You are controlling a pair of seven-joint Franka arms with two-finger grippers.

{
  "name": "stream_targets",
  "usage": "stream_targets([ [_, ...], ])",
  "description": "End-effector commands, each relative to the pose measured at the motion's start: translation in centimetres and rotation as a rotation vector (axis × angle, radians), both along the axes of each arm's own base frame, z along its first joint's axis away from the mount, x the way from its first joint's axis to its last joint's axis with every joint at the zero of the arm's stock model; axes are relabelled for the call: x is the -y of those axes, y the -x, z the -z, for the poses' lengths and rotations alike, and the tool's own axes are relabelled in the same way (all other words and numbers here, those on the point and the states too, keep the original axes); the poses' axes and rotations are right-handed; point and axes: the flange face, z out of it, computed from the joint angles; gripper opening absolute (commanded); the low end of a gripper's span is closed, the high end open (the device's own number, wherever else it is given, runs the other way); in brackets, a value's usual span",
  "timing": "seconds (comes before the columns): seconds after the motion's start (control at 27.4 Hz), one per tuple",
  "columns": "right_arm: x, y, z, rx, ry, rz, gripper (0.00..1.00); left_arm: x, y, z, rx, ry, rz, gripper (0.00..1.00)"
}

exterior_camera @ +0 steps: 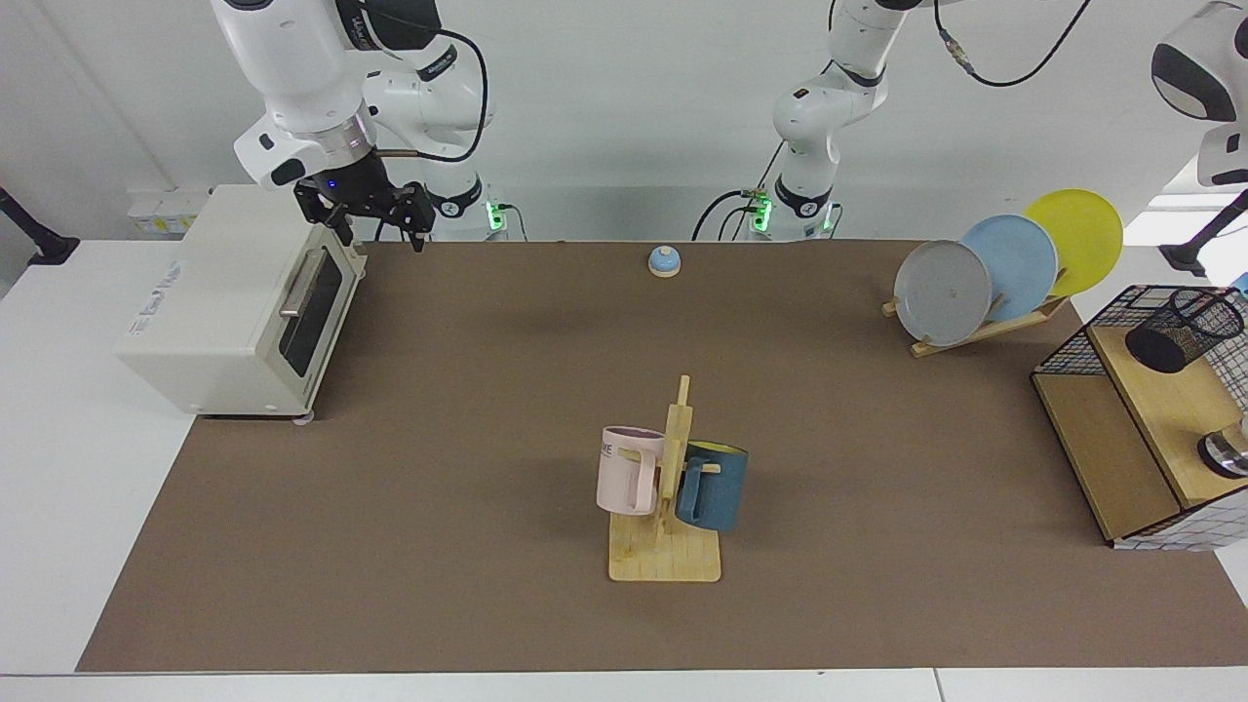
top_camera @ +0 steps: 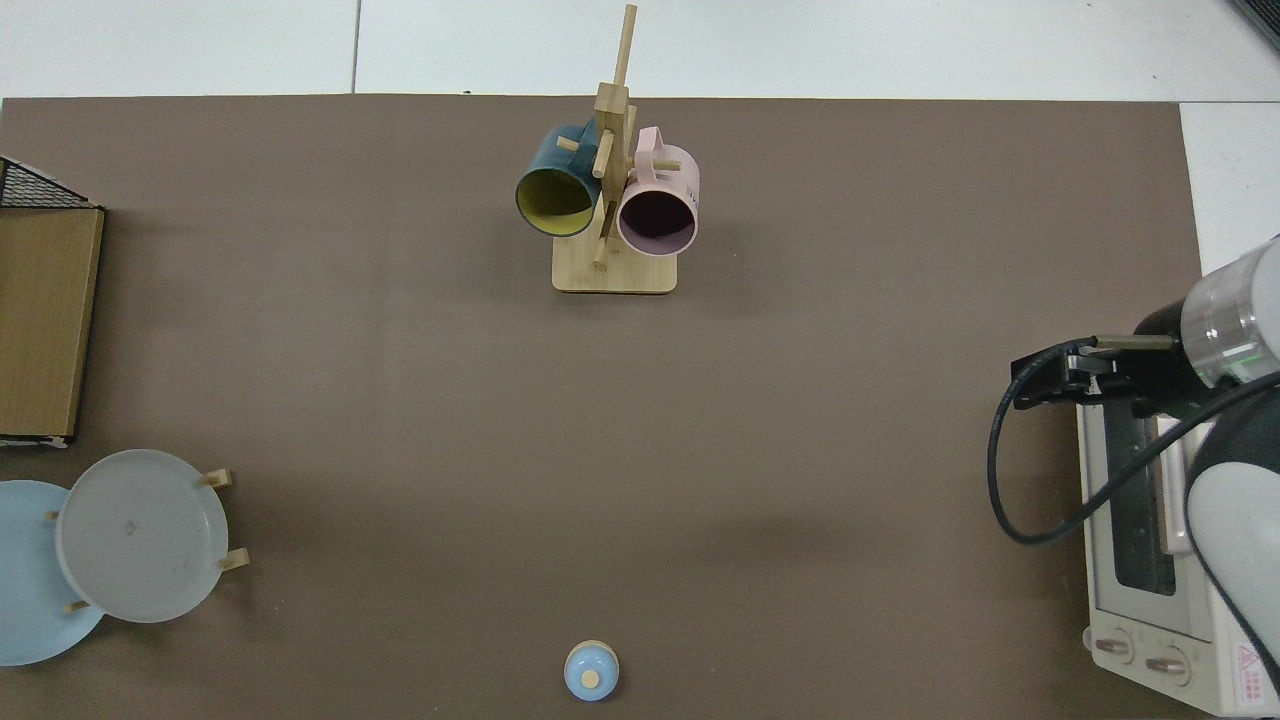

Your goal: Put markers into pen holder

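The pen holder (exterior_camera: 1185,330), a small black wire-mesh cup, stands on the wooden shelf of a wire basket (exterior_camera: 1072,351) at the right edge of the facing view. No markers show in either view. Of the left arm, the base and lower links appear at the top centre and a white segment (exterior_camera: 1204,88) at the top right; its gripper is outside the frame. My right gripper (exterior_camera: 380,234) hangs open and empty over the front top corner of the toaster oven (exterior_camera: 234,292). It also shows as a black hand (top_camera: 1055,365) in the top view.
A wooden mug tree (exterior_camera: 668,517) with a pink and a blue mug stands mid-table near the front. A plate rack (exterior_camera: 994,273) holds grey, blue and yellow plates beside the basket. A small blue bell (exterior_camera: 664,260) sits at the back.
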Motion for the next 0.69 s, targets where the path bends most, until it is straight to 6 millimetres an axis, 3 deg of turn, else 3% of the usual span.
stream_targets([
  [0.0,-0.2,0.2,-0.5,0.053,-0.009,0.020,1.00,-0.9,-0.1,-0.4,-0.023,-0.035,0.017,0.00],
  [0.66,-1.2,-1.1,-2.5,0.172,-0.035,0.006,1.00,-1.7,-0.7,3.1,-0.094,-0.052,0.021,0.00],
])
